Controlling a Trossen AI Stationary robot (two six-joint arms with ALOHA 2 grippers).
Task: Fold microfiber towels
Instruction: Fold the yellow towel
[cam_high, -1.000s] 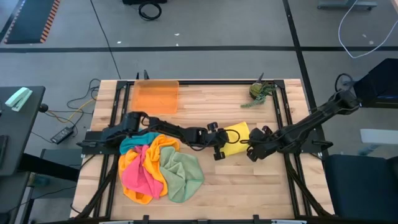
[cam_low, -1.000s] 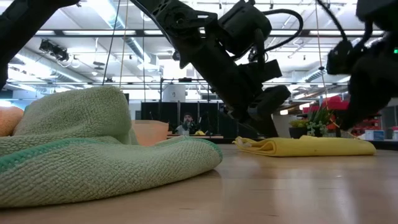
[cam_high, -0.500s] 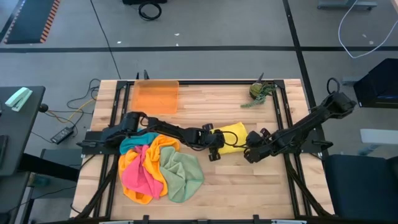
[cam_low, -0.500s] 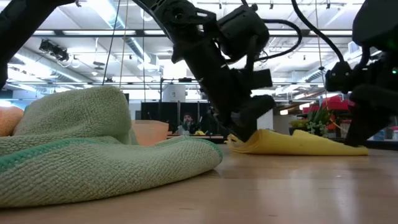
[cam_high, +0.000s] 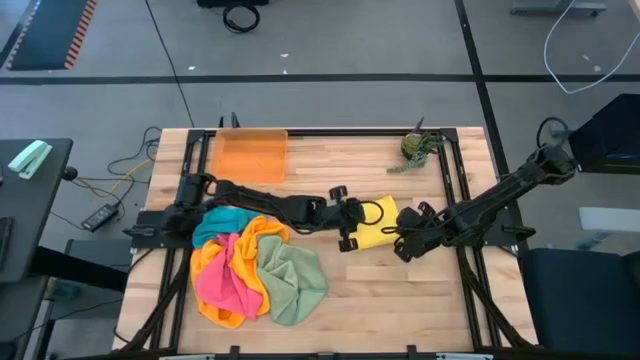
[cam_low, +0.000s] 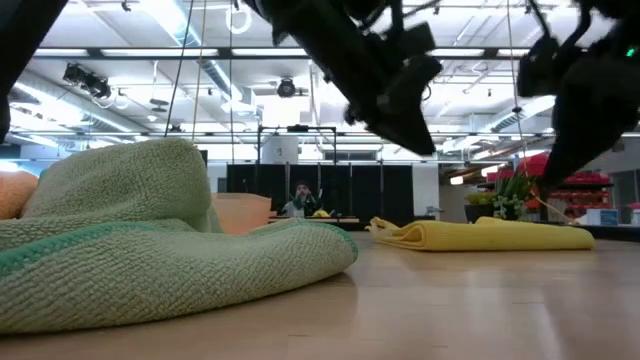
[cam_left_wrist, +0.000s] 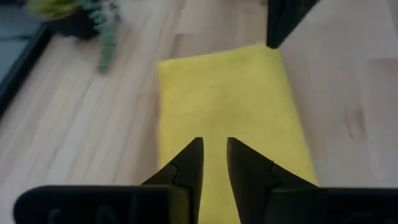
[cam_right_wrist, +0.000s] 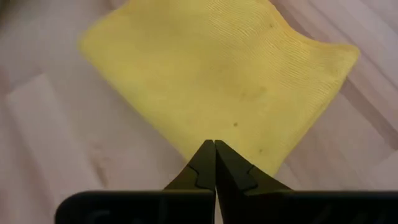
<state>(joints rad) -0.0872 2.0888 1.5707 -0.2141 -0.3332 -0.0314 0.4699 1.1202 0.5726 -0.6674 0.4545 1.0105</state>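
Observation:
A yellow towel (cam_high: 382, 224) lies folded into a flat rectangle on the table's right middle. It also shows in the low view (cam_low: 490, 235). My left gripper (cam_high: 360, 225) hovers over the towel's left end, lifted clear (cam_low: 425, 140), its fingers a narrow gap apart (cam_left_wrist: 214, 155). My right gripper (cam_high: 402, 241) hovers over the towel's near right corner, raised (cam_low: 550, 175) and shut (cam_right_wrist: 214, 149). A heap of orange, pink, sage green and teal towels (cam_high: 250, 265) lies at the near left.
A translucent orange tray (cam_high: 250, 155) stands at the far left. A small green plant (cam_high: 415, 148) sits at the far right. The sage green towel (cam_low: 150, 240) of the heap fills the low view's left. Bare wood lies near the front edge (cam_high: 400, 300).
Both grippers went down onto the yellow towel's two ends, and the towel humped up between them. Both have since risen clear of it. The towel lies flat again.

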